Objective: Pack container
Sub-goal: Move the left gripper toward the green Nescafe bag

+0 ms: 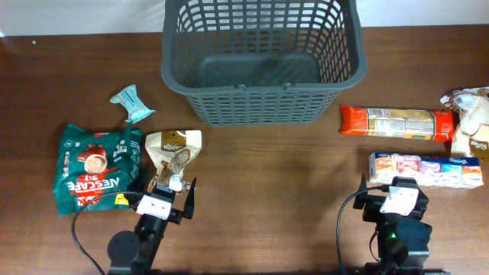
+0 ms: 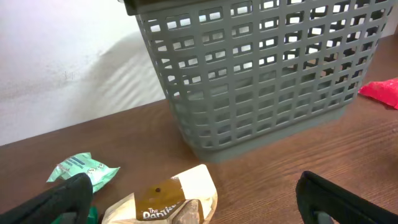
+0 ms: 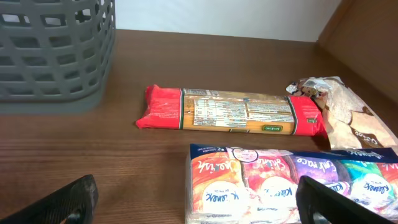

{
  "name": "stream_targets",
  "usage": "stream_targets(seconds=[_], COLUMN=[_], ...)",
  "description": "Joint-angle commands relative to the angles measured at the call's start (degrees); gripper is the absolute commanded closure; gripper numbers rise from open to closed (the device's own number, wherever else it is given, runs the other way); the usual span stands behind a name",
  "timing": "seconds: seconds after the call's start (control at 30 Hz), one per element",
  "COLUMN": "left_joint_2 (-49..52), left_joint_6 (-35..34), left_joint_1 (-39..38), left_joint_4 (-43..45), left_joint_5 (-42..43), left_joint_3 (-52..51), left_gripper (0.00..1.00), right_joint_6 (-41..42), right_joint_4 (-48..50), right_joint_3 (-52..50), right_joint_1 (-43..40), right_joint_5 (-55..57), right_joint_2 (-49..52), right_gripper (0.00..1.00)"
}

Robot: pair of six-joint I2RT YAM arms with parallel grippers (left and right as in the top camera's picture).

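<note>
surface: dark wood table (image 1: 260,176), white wall behind.
left gripper (image 1: 166,187): jaws spread wide, holding nothing, over the near end of the beige pouch (image 1: 174,149).
right gripper (image 1: 396,192): jaws spread wide, holding nothing, just short of the pastel multipack (image 1: 428,169).
further packets: green nescafe bag (image 1: 95,164), teal sachet (image 1: 132,103), red pasta pack (image 1: 396,122).
container (image 1: 260,107): far centre, upright, nothing inside.
risk: limp, slick pouches may slip from a shallow pinch; a low carry would likely catch the container's rim and shove it.

Container (image 1: 260,107) at far centre, coffee bag (image 1: 95,164) front-left, pasta packet (image 1: 396,122) right of it.
</note>
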Motion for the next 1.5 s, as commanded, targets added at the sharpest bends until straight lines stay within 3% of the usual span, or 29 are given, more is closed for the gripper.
stream_targets(seconds=[0.0, 1.47], left_joint_2=[-0.5, -0.5], left_joint_6=[0.1, 0.0], left_joint_1=[-0.2, -0.2], left_joint_4=[-0.3, -0.3], left_joint_5=[-0.4, 0.9], left_joint_3=[-0.3, -0.2], left_gripper=[0.01, 0.01], right_joint_6=[0.5, 0.5], right_joint_4=[0.0, 0.0], right_joint_3=[-0.4, -0.4], right_joint_1=[-0.2, -0.2], right_joint_5=[0.1, 0.1], right_joint_2=[-0.5, -0.5], right_gripper=[0.01, 0.01])
